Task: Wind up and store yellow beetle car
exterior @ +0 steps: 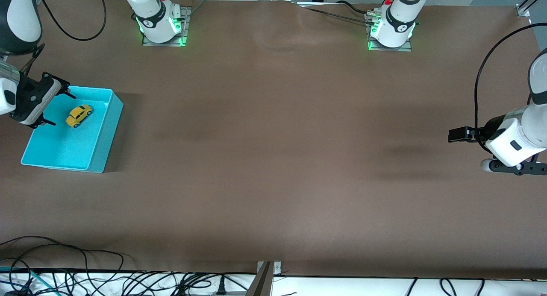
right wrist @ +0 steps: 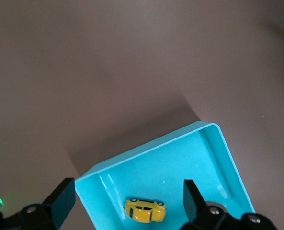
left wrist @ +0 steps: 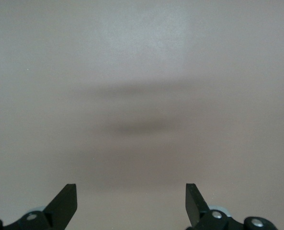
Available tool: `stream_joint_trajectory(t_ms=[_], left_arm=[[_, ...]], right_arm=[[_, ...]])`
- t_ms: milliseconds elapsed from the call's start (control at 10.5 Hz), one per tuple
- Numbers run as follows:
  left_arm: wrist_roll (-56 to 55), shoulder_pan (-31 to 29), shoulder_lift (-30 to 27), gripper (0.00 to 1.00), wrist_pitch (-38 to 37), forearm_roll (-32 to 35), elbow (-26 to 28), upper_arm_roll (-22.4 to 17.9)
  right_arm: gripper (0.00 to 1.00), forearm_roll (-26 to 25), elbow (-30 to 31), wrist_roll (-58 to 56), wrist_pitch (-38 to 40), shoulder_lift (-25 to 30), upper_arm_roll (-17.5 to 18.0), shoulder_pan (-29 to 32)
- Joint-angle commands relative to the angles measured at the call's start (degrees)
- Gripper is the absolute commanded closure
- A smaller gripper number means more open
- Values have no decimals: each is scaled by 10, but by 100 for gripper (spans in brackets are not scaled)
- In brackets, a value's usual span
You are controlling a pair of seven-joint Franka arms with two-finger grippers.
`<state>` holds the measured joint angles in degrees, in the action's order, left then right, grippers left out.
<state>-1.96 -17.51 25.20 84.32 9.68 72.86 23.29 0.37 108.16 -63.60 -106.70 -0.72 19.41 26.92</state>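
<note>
The yellow beetle car (exterior: 79,115) lies in the turquoise bin (exterior: 64,153), in the part of it farther from the front camera. My right gripper (exterior: 56,105) hangs open and empty over the bin, just beside the car and above it, not touching it. The right wrist view shows the car (right wrist: 145,211) on the bin's floor (right wrist: 189,163) between my open right gripper's (right wrist: 130,201) fingers. My left gripper (exterior: 460,135) waits above bare table at the left arm's end. In the left wrist view it (left wrist: 131,201) is open and empty.
The bin stands at the right arm's end of the brown table (exterior: 273,150). The arm bases (exterior: 160,22) (exterior: 391,29) stand along the edge farthest from the front camera. Loose cables (exterior: 85,274) lie off the table's nearest edge.
</note>
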Motion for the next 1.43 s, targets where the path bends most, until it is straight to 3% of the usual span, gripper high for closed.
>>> stream_joint_trajectory(t_ms=[0, 382, 859, 954, 1145, 1336], left_arm=[[13, 3, 1, 0, -10, -4, -12, -3], [13, 3, 1, 0, -10, -4, -12, -3], [13, 2, 1, 0, -10, -4, -12, -3], [13, 2, 1, 0, -10, -4, -12, -3], [13, 2, 1, 0, -10, -4, -12, -3], [13, 3, 1, 0, -10, -4, -12, -3]], right_arm=[[0, 9, -22, 174, 29, 23, -27, -62], [0, 6, -107, 512, 105, 22, -32, -142], [0, 0, -158, 638, 174, 11, -34, -177], [0, -5, -162, 638, 177, 9, -60, -198], [0, -9, -162, 638, 178, 8, -147, -277], [0, -11, -162, 635, 179, 4, -149, -279]])
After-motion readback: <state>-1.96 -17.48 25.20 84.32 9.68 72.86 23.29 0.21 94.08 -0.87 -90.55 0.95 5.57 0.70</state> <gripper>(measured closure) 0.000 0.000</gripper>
